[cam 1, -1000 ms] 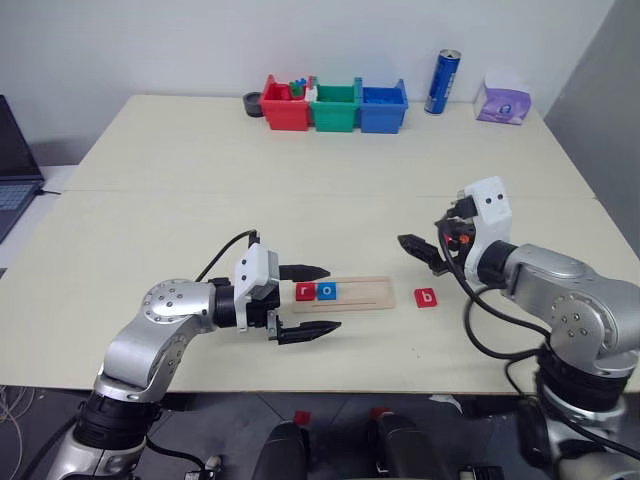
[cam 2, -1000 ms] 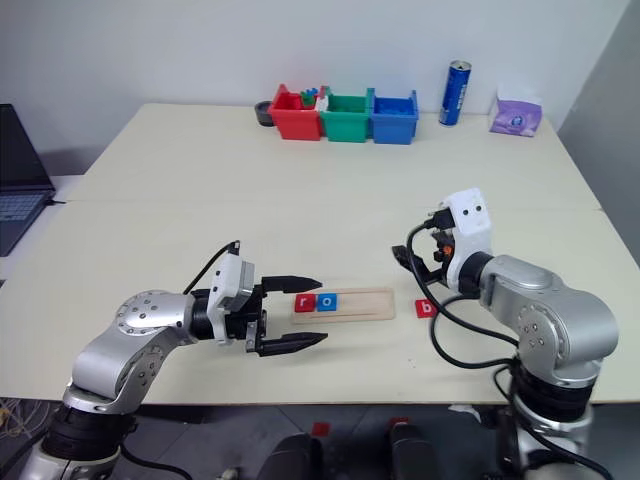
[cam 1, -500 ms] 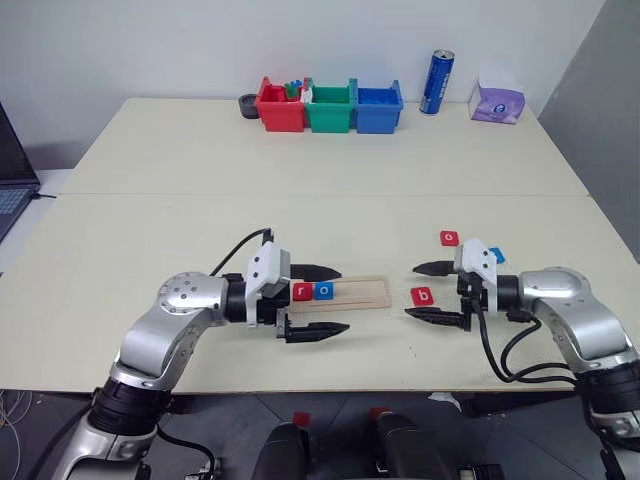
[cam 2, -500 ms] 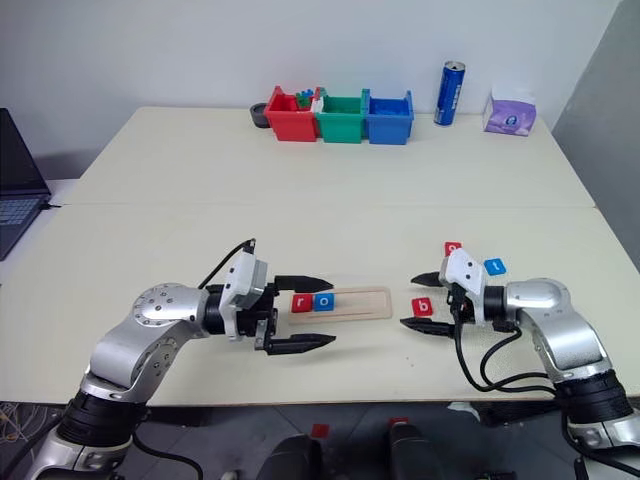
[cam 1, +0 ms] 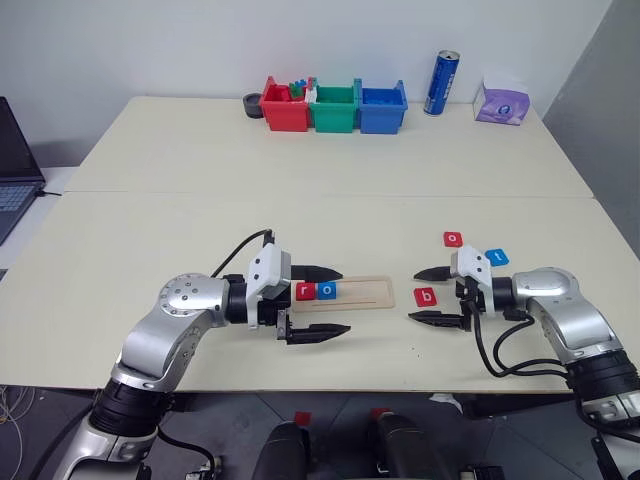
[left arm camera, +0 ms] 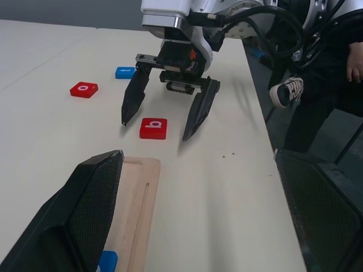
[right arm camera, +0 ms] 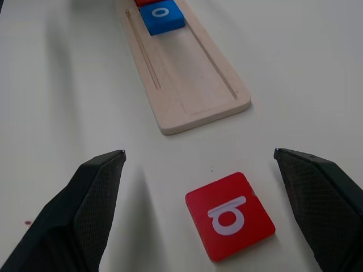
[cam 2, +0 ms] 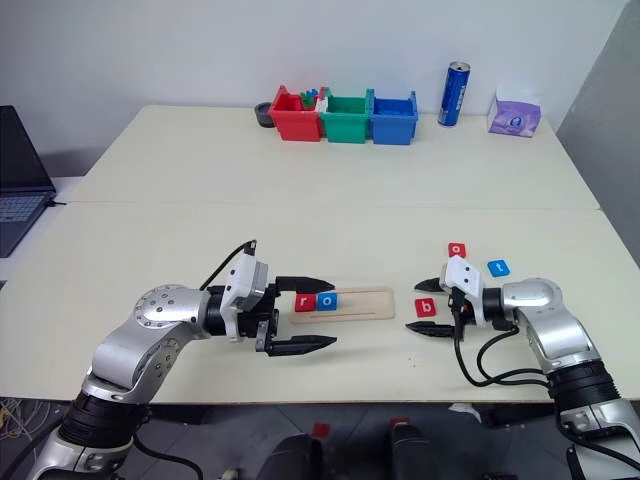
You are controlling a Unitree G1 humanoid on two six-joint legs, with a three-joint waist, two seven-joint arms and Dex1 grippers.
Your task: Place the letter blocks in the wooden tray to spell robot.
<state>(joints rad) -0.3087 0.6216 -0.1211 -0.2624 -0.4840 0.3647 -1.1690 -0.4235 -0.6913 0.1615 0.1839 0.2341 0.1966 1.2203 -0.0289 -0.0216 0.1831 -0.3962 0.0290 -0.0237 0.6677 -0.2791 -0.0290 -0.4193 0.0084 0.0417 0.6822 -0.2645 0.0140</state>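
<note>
The wooden tray lies near the table's front edge and holds a red "r" block and a blue "o" block at its left end. My left gripper stands open, with one finger on each side of that end of the tray. Just right of the tray lies a red "b" block. My right gripper is open and low over the table, and the "b" sits untouched between its fingers. A red "o" block and a blue "t" block lie behind the right gripper.
Red, green and blue bins stand at the table's far edge. A blue can and a purple tissue pack are to their right. A laptop sits at the far left. A person's shoe shows beyond the table's edge.
My right gripper has come down and turned to point left, its fingers now either side of the red "b". That uncovered the red "o" and blue "t". The left gripper stayed put.
</note>
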